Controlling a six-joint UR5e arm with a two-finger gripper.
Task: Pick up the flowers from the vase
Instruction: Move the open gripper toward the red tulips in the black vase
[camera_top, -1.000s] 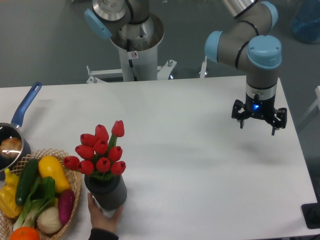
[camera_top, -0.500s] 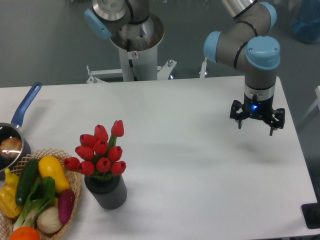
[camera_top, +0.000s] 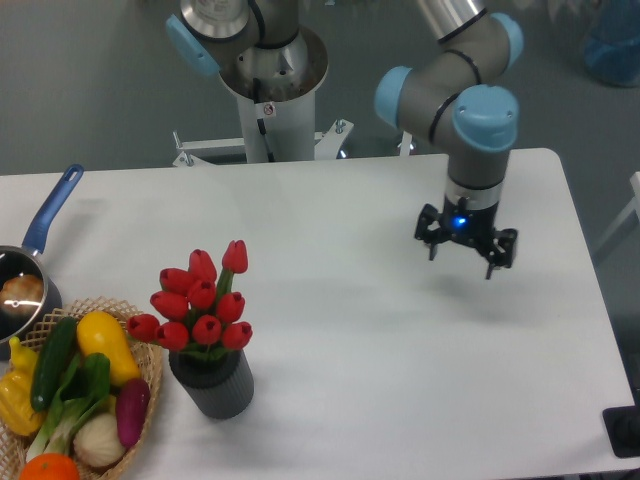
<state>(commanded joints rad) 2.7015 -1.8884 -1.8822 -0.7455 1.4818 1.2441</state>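
The flowers (camera_top: 203, 304), a bunch of red closed tulip buds on green stems, stand upright in the vase (camera_top: 214, 383), a short dark grey ribbed cylinder near the table's front left. My gripper (camera_top: 463, 259) hangs open above the table's right half, far to the right of the flowers, its fingers pointing down with nothing between them.
A wicker basket (camera_top: 138, 372) with multicoloured vegetables sits just left of the vase. A blue-handled saucepan (camera_top: 32, 262) lies at the left edge. The robot's base column (camera_top: 267, 85) stands behind the table's far edge.
A hand that held the vase from the front edge has withdrawn. My gripper has moved left, toward the table's middle, staying open.
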